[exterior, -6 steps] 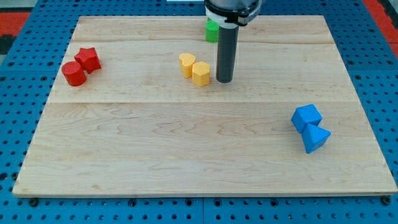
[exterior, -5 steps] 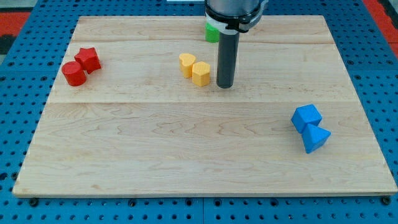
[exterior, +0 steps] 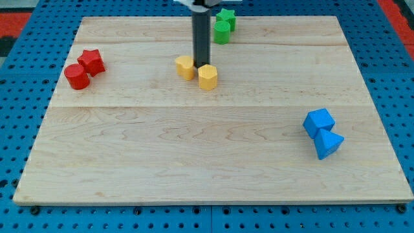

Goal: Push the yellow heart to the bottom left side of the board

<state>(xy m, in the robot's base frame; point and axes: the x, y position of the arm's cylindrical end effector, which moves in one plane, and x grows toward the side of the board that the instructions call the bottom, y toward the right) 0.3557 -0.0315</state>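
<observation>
A wooden surface (exterior: 213, 175) seen from above. My tip (exterior: 202, 63), a plain rod with no jaws to open or close, has swung from right of the yellow pair to just above them, between the yellow heart (exterior: 185, 67) and the yellow hexagonal block (exterior: 207, 76). The heart, upper centre, has slid slightly left. The bottom-left corner remains well apart, so the push has probably only begun.

Red pair (exterior: 85, 68) left, green pair (exterior: 224, 26) top, blue pair (exterior: 323, 133) right.
</observation>
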